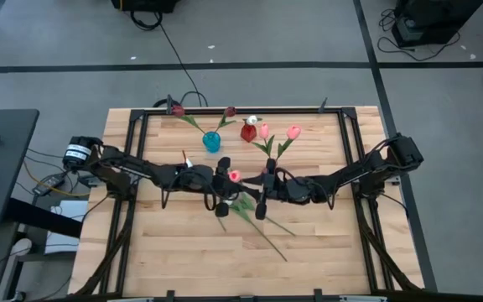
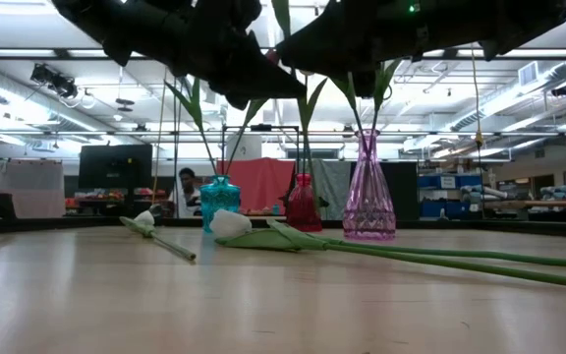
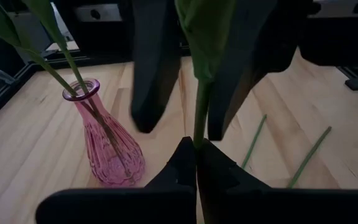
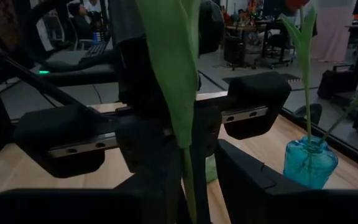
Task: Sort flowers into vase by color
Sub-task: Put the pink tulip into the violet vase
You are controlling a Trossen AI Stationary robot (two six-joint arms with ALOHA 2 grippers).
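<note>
Both arms meet mid-tabletop (image 1: pixel 183 260), and there's a pink tulip (image 1: pixel 234 175) held up between them, head showing from above just beside the left end effector (image 1: pixel 222 186). Left wrist view: left end effector's fingers (image 3: pixel 182 163) pinched tight on the green stem (image 3: pixel 199 118), stem running straight up out of the grip, so long axis is near vertical. Right end effector (image 1: pixel 264 191) sits right opposite, nose to nose w/ the left. In the right wrist view the stem and leaf (image 4: pixel 176 81) stand between the right's fingers (image 4: pixel 253 174), which look parted — not closed on it yet, far as I can judge. Looks like a handover in hand, left to right.

Key relation: pink vase (image 1: pixel 268 153) lies toward the tabletop's far edge from both end effectors, on the right arm's side, already carrying pink blooms. Right arm's nearer, so it's the likely carrier. Stem's upright already; the move needs lift, then drop over the neck.

Blue vase (image 1: pixel 212 141) and red vase (image 1: pixel 248 132) stand alongside. More flowers (image 1: pixel 254 216) lie flat on the tabletop below the end effectors, incl. a white tulip (image 2: pixel 230 223).
</note>
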